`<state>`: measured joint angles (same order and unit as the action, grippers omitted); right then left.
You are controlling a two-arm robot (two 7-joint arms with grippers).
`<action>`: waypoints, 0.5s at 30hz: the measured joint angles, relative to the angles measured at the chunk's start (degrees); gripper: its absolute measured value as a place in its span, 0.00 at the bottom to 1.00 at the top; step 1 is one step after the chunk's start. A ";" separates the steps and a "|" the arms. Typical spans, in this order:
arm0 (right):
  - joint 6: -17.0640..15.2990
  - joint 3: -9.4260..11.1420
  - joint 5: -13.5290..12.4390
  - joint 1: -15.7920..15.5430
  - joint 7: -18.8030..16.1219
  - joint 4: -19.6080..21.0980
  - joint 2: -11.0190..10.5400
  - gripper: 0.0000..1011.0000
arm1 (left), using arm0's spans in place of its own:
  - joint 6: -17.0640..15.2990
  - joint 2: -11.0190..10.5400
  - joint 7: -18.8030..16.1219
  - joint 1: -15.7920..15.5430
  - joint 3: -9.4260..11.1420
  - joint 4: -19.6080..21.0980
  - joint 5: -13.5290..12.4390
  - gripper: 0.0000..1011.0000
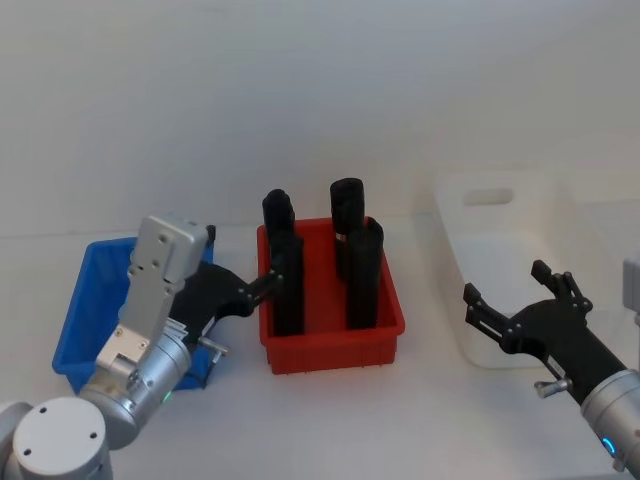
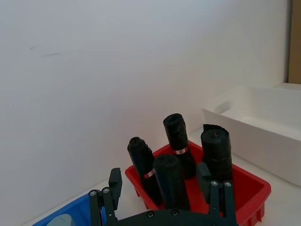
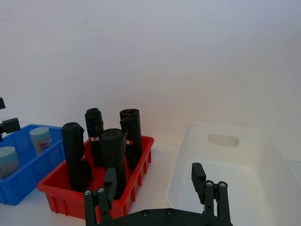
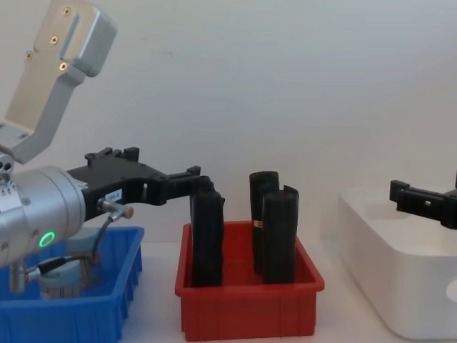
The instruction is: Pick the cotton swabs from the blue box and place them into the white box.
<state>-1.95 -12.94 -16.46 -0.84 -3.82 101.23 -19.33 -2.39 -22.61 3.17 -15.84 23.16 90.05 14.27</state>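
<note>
Sitting in the blue box (image 3: 24, 186) — two cotton swabs (image 3: 40, 137), seen from right wrist.

robot test lab, bare white wall (image 1: 300, 80), plain white table (image 1: 330, 425)

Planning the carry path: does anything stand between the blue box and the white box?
Yes. The red bin sits between the blue box and the white box, holding four upright black rolls that rise well above its rim. The cotton swabs would likely need lifting over them.
</note>
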 joint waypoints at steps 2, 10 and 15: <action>0.00 0.00 0.00 0.00 0.00 0.00 0.00 0.99 | -0.53 -0.17 0.17 -0.31 -0.50 -0.60 0.69 0.99; 0.00 0.00 0.00 0.00 0.00 0.00 0.00 0.99 | -2.46 -0.81 0.49 -1.44 -2.38 -3.27 3.24 0.99; 0.00 0.00 0.00 0.00 0.00 0.00 0.00 0.99 | -3.57 -1.14 0.61 -2.15 -3.49 -5.11 4.74 0.99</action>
<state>-1.95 -12.94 -16.46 -0.84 -3.82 101.23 -19.33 -5.95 -23.76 3.78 -17.99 19.67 84.94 19.01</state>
